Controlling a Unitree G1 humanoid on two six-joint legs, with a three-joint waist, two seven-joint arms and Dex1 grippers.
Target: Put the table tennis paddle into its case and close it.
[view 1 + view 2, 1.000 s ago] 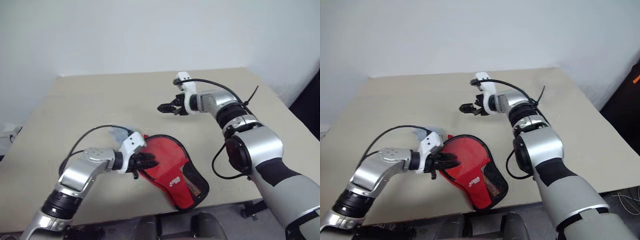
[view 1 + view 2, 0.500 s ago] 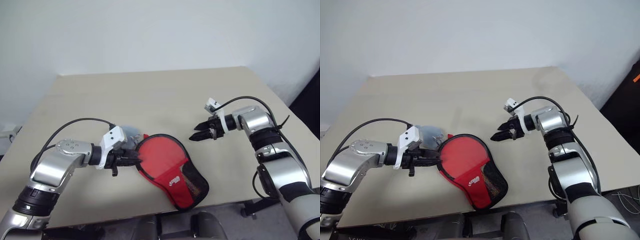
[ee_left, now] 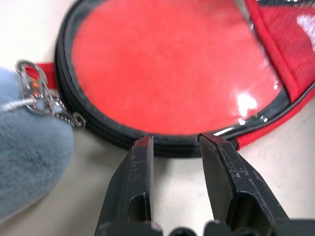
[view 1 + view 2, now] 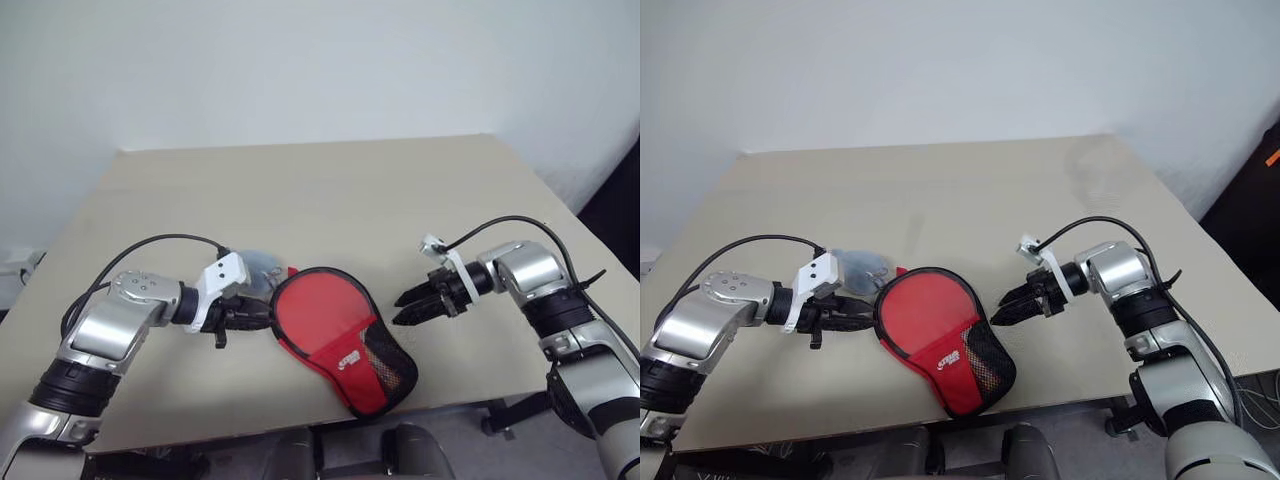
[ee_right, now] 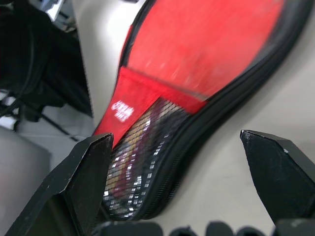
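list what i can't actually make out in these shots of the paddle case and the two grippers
- Paddle handle: through the mesh of the case both eye views show a dark blur; the right wrist view smears it.
- Zip along the case's right edge: shut or open there, too small to tell in the eye views.
- Left gripper: its fingertips sit at the zip edging; contact unclear.
- Fluffy blue-grey ball: cut off by the frame edge in the left wrist view, partly behind the left gripper in the eye views.

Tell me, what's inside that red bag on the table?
Through the clear side of the case you can see the round red face of the paddle. Its handle end sits behind the black mesh panel, so that part is hard to make out.
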